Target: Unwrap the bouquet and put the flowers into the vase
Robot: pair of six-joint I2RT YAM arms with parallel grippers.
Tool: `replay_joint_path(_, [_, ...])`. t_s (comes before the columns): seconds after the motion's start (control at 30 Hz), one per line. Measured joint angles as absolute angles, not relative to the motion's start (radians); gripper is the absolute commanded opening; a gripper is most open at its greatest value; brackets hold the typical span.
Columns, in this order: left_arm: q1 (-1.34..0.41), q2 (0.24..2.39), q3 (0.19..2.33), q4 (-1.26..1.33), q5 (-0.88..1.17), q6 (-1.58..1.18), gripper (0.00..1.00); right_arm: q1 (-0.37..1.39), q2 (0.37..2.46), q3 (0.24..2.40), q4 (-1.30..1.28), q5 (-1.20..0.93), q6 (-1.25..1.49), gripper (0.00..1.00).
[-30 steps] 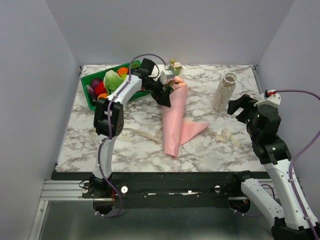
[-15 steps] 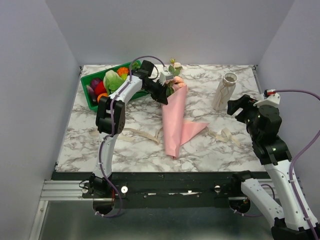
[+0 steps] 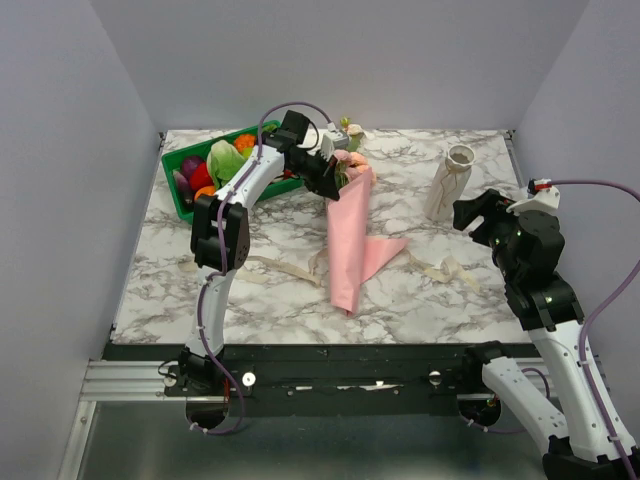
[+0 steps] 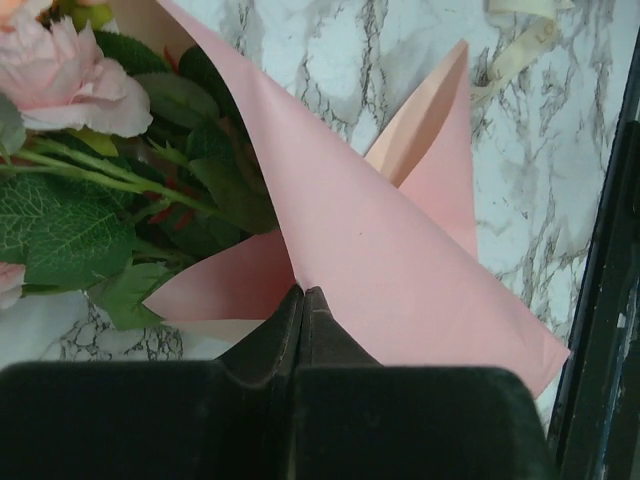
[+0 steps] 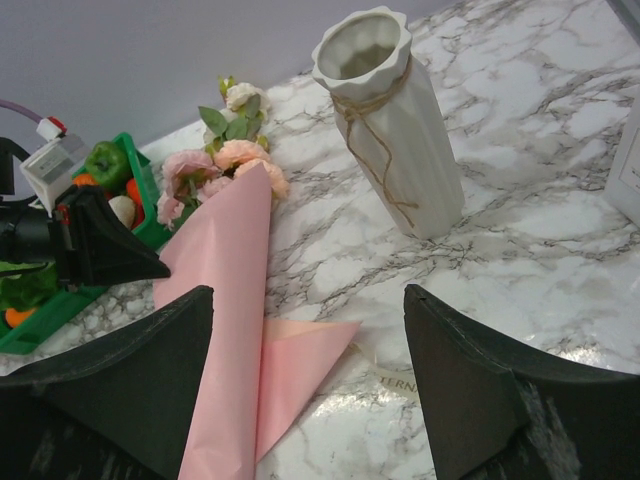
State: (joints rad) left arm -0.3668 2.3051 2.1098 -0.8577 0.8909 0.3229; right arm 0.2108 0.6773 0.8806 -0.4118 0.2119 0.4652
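Observation:
The bouquet (image 3: 349, 240) lies on the marble table, a pink paper cone with its point toward me. The flowers (image 3: 348, 160), pink and cream roses with green leaves, stick out of its far end (image 4: 70, 75) (image 5: 225, 160). My left gripper (image 3: 330, 182) is shut, pinching the pink paper's edge (image 4: 400, 270) beside the leaves. A loose flap of paper (image 5: 300, 360) spreads to the right. The cream vase (image 3: 448, 180) (image 5: 390, 130) stands upright at the right. My right gripper (image 3: 470, 215) (image 5: 308, 295) hangs open near the vase, holding nothing.
A green crate (image 3: 178, 190) of toy vegetables sits at the back left, close behind my left arm. Cream ribbon lies loose on the table left of the cone (image 3: 285, 268) and right of it (image 3: 450, 270) (image 5: 400, 385).
My left gripper has shut on the paper's edge and lifted slightly toward the back. The cone's body has barely shifted. The right arm has hardly moved.

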Motion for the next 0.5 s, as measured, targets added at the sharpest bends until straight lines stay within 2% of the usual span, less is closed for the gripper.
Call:
replay_joint_path(0.17, [-0.377, 2.252, 2.163, -0.863, 0.896, 0.263, 0.0, 0.211, 0.658, 0.87, -0.41, 0.211, 0.471, 0.84])
replay_joint_path(0.27, [-0.391, 2.199, 2.169, -0.863, 0.903, 0.229, 0.05, 0.211, 0.646, 0.862, -0.41, 0.21, 0.471, 0.83])
replay_joint_path(0.37, [-0.411, 2.144, 2.171, -0.862, 0.904, 0.194, 0.31, 0.211, 0.641, 0.859, -0.41, 0.211, 0.471, 0.84])
replay_joint_path(0.4, [-0.423, 2.127, 2.173, -0.862, 0.904, 0.18, 0.5, 0.211, 0.64, 0.857, -0.409, 0.211, 0.471, 0.84])
replay_joint_path(0.47, [-0.45, 2.102, 2.184, -0.86, 0.904, 0.165, 0.78, 0.21, 0.638, 0.85, -0.408, 0.211, 0.471, 0.84])
replay_joint_path(0.5, [-0.461, 2.094, 2.186, -0.859, 0.904, 0.153, 0.99, 0.211, 0.636, 0.847, -0.408, 0.211, 0.472, 0.86])
